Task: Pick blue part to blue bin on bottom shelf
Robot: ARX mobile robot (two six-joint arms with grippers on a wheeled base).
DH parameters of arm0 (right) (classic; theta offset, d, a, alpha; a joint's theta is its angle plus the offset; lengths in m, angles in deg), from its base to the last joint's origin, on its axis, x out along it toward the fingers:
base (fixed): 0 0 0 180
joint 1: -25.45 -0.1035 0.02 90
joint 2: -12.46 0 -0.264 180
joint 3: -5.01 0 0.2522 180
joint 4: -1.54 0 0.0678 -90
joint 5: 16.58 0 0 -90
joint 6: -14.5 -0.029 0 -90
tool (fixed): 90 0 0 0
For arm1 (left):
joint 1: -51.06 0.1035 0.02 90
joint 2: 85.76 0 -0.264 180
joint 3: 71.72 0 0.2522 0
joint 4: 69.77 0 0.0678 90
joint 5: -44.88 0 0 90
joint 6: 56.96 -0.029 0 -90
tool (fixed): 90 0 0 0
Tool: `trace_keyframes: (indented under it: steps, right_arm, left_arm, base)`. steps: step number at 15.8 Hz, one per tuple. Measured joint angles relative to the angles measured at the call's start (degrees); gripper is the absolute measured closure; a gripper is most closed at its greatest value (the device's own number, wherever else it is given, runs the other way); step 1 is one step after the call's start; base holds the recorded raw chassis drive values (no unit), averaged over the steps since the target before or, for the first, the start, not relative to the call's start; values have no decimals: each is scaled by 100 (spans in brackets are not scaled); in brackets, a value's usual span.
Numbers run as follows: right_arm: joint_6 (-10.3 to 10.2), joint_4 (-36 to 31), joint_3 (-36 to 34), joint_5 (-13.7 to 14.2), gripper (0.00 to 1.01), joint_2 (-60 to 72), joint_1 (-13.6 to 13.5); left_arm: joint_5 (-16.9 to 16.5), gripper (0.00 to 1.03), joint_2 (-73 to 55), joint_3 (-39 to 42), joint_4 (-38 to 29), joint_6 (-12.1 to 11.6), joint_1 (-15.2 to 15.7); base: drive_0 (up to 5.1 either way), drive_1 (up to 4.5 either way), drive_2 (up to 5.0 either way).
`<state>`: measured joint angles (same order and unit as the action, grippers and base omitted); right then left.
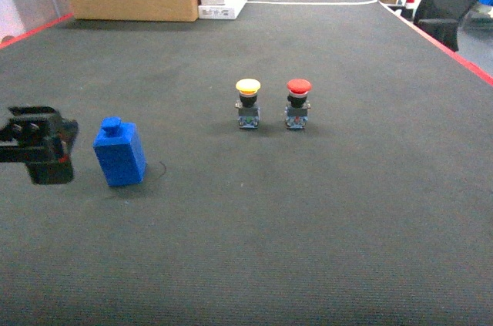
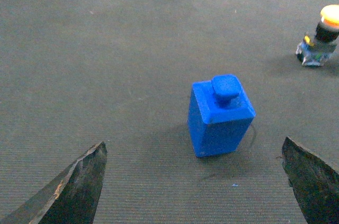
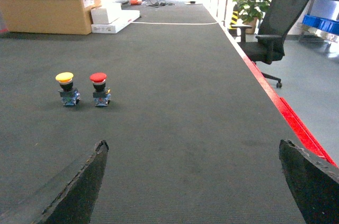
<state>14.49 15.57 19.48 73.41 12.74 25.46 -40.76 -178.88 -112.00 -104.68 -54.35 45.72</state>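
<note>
Head view: left pincer point(image 1: 46, 158) at left edge, spread wide, near upright blue part point(image 1: 119, 152); right pincer point(image 3: 196, 181) out of view

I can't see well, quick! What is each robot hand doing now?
Left end effector: open, holding nothing, small blue plastic block sits ahead, between its fingers.
Right end effector: open, holding nothing.

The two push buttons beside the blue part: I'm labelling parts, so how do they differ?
The yellow-capped button has a yellow mushroom cap; the red-capped button has a red one. In the head view the yellow one stands left, nearer the blue part. Both stand upright on the dark mat, with black necks and similar bases.
</note>
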Motion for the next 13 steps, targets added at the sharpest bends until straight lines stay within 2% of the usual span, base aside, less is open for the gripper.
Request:
trace_keyframes:
  steps: [4,13]
  right_arm:
    - [0,0,0,0,3,0,0]
    - [0,2,0,0,3,0,0]
  left_arm:
    - [-28,5,-994,-828,7,107,-310]
    - [155,5,-2771,-2387,269,192,-332]
  base:
    - [0,0,0]
    - [0,0,0]
